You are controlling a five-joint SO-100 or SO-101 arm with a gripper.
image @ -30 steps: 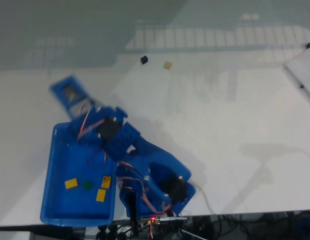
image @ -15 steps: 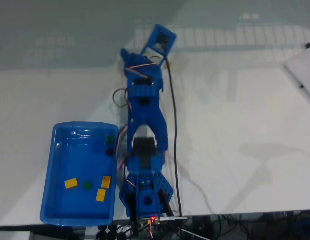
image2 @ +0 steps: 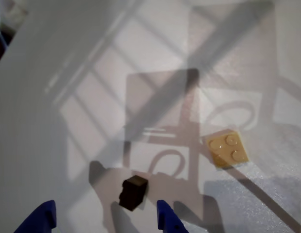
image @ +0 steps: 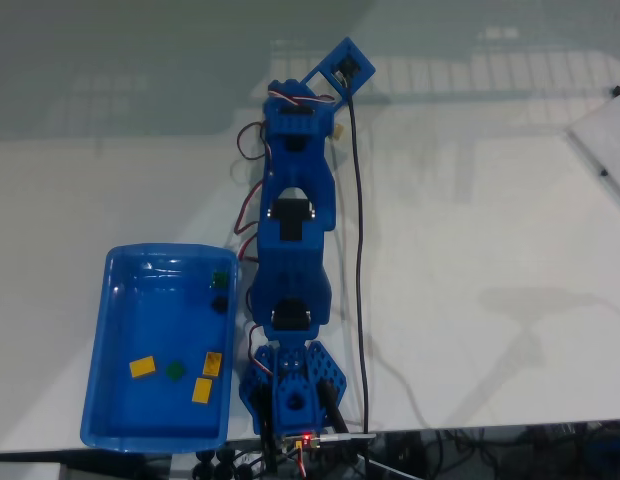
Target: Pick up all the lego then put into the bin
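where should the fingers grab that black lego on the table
Probably from straight above, closing on the black lego's two opposite side faces. It is a small blocky piece lying alone on the table, apart from the tan lego, and already sits between the open fingers in the wrist view.

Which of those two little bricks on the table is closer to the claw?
The black brick, lying just ahead of the open gripper; the tan brick sits farther off to the right.

A second ago the arm [image: 293,230] was folded over the bin's [image: 100,330] upper right corner. It has since swung out and stretched straight up the table [image: 470,220] in the fixed view, its head now over the spot where the black lego [image2: 133,191] and tan lego [image2: 227,147] lay, apparently hiding the black one there.
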